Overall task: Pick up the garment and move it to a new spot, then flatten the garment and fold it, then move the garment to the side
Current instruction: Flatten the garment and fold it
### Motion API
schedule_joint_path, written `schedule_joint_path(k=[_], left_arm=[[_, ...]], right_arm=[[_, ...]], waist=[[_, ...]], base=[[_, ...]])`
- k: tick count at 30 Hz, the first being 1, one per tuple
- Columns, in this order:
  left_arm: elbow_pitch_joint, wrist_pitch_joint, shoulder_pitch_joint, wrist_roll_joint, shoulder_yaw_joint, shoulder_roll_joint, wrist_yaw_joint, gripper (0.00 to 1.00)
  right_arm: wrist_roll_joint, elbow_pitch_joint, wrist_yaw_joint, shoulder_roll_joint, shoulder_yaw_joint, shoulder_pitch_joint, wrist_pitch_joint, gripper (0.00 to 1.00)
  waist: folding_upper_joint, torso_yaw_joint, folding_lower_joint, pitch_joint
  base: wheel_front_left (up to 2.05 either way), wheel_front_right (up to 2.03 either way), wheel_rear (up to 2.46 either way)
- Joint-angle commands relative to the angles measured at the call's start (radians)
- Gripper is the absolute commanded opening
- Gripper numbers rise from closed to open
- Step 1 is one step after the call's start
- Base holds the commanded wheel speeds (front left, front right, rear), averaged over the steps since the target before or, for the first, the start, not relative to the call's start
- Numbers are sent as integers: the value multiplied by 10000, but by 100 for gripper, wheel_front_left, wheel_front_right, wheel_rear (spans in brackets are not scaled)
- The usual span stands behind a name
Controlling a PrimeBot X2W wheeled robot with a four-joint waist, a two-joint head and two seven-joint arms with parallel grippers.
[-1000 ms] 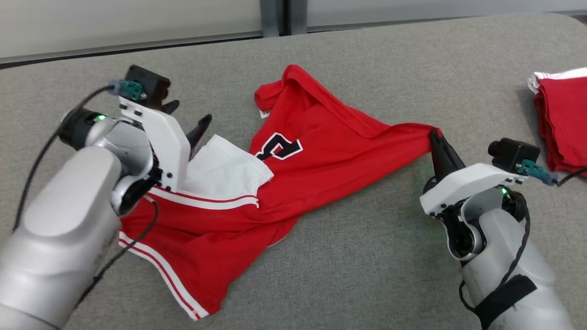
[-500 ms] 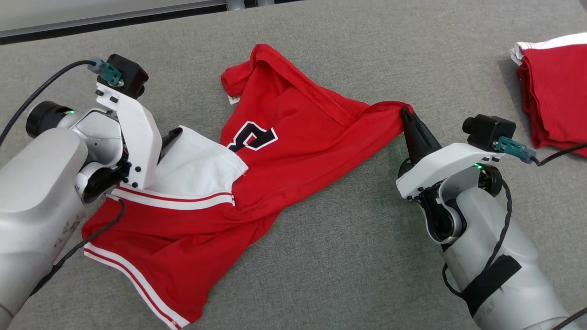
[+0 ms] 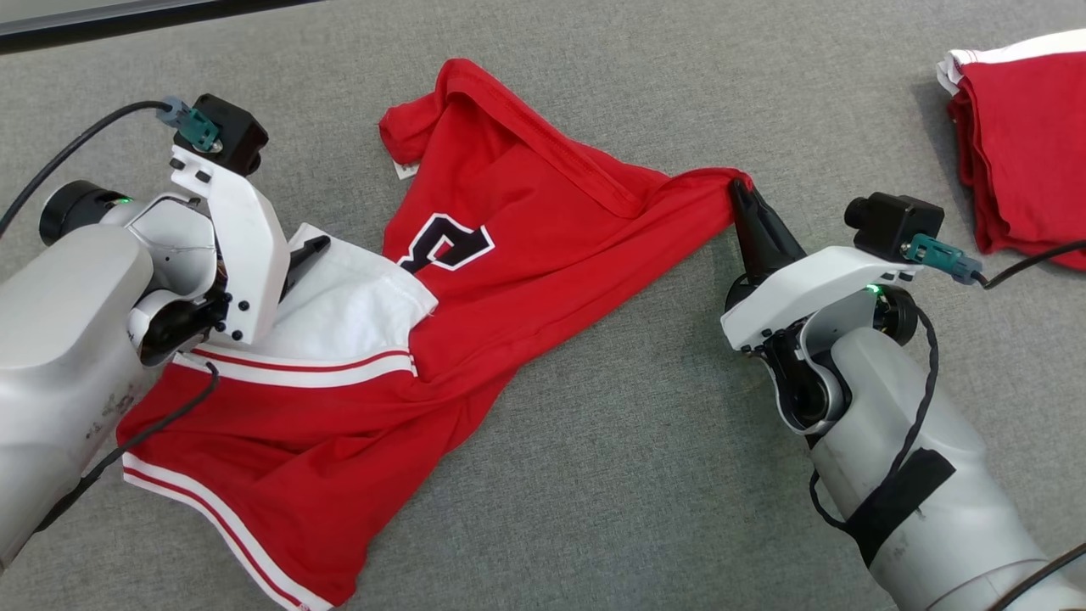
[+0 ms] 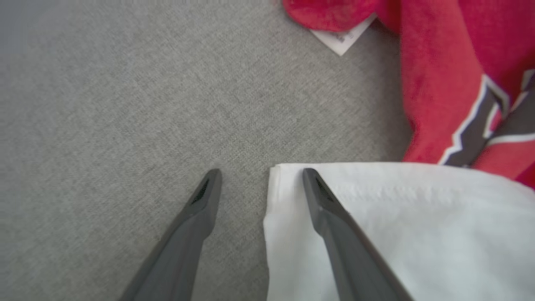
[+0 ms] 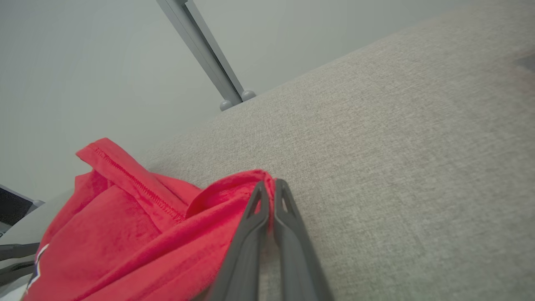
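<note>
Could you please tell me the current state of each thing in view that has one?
garment: unfolded, rumpled on the grey surface, one corner pinched.
right gripper: shut on the garment's corner.
left gripper: open, straddling the white sleeve edge, gripping nothing.
folded stack: folded, lying at the far right, untouched.
</note>
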Motion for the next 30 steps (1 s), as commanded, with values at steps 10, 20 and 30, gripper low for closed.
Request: schedule_joint_path(k=[10,20,30], left_arm=[[3,421,-155,-1246,-545,-47,-6,0],[-748,-2145,-402,-1626,-359,173,-7,0],[-1255,-5875,-866,-1229,616,449,91,0]], right_arm=[[194,607,0,-31,55,-412,-334,0],[529,983,0,-86,-200,-650,-237,0],[2073,279,2,-875,-1255,-1126,563,0]], waist=[[0,166,0,-63],[0,870,0,-1000],[0,1883,0,-2787]], base=[[0,0,0],[0,0,0],[0,0,0]])
